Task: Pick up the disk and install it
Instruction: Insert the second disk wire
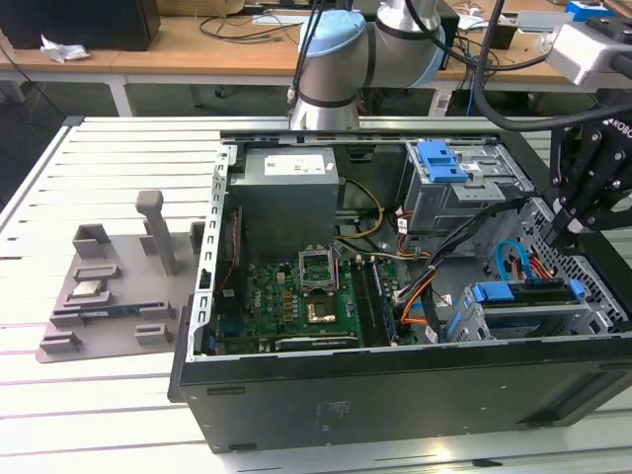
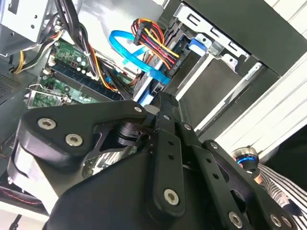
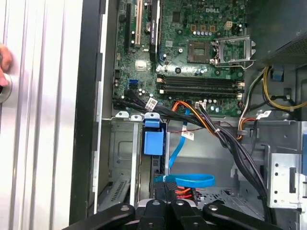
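The gripper point(image 1: 565, 229) is hanging over the drive cage point(image 1: 472, 322) at the end of the open computer case point(image 1: 395, 405) nearest the exterior view's right. In the first wrist view its fingers point(image 3: 158, 207) are lying pressed together with nothing visible between them, so it appears closed and empty.

The disk point(image 1: 518, 294) is sitting on edge in a slot of that cage. The blue end of its carrier is facing up towards the gripper, and its long side is running along the length of the case. In the first wrist view the blue tab of the disk point(image 3: 153, 140) is showing just beyond the fingertips, in line with them, with a blue cable point(image 3: 192, 181) looping close beside.

A bare blue bracket point(image 1: 441, 161) is resting on the upper bay, well apart from the gripper. Judging by this, the disk is lying almost directly below the tool, already in its slot.
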`<state>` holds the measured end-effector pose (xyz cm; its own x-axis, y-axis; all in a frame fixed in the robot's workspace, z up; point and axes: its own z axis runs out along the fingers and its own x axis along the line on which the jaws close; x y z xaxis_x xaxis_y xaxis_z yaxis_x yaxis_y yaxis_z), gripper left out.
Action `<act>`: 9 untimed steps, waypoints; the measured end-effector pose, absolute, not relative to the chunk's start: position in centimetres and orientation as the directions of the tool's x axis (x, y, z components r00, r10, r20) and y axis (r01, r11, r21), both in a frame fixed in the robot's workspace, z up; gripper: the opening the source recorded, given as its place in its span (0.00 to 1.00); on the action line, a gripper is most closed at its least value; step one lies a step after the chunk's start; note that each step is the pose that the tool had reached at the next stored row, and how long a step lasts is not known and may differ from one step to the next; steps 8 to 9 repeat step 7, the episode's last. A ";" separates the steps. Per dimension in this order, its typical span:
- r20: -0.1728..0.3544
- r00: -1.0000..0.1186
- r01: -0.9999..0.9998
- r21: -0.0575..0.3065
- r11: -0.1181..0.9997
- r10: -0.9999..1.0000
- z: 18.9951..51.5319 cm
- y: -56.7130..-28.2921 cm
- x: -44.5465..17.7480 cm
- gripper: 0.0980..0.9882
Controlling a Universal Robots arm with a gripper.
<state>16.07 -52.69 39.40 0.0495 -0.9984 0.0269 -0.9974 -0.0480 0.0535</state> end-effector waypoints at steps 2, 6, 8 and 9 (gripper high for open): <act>0.027 0.049 -0.997 0.053 -0.048 -0.998 39.4 -52.7 16.1 0.01; 0.027 0.050 -0.997 0.054 -0.048 -0.998 39.4 -52.7 16.1 0.01; 0.027 0.050 -0.997 0.054 -0.048 -0.998 39.4 -52.7 16.1 0.01; 0.027 0.050 -0.997 0.054 -0.048 -0.998 39.4 -52.7 16.1 0.01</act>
